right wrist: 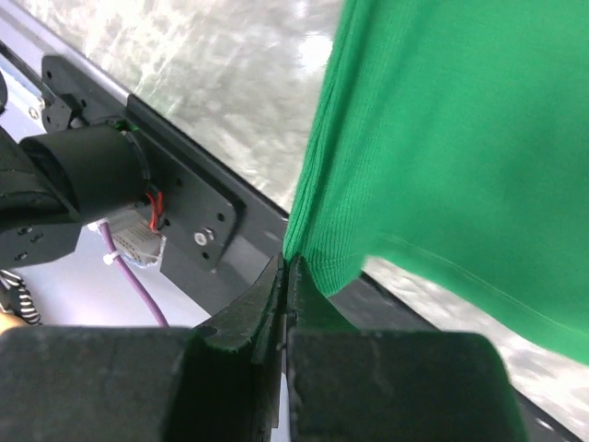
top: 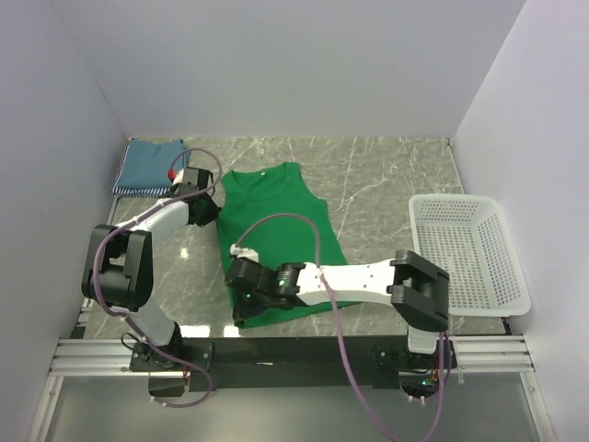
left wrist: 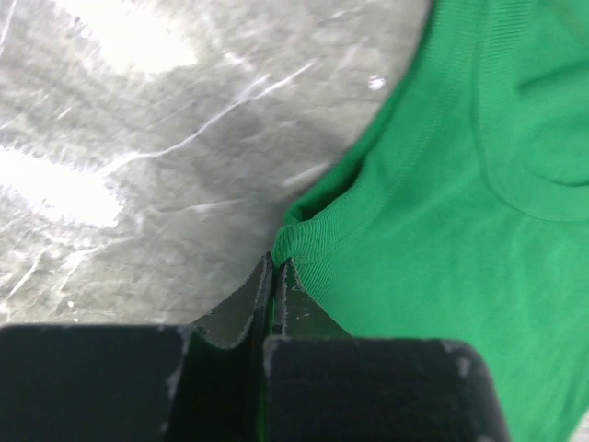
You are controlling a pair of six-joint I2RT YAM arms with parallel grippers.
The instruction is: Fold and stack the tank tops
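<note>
The bright green tank top lies spread out in the middle of the table, neckline toward the back. My left gripper is shut on its left edge at the armpit; the wrist view shows the green rib edge pinched at the gripper's tips. My right gripper is shut on the near-left hem corner, and the cloth hangs from the closed gripper above the table's front rail. At the back left a folded teal-blue tank top lies on a striped one.
A white mesh basket stands at the right edge of the table. Walls close in the back and both sides. The black mounting rail and the left arm's base run along the front edge, close under the right gripper.
</note>
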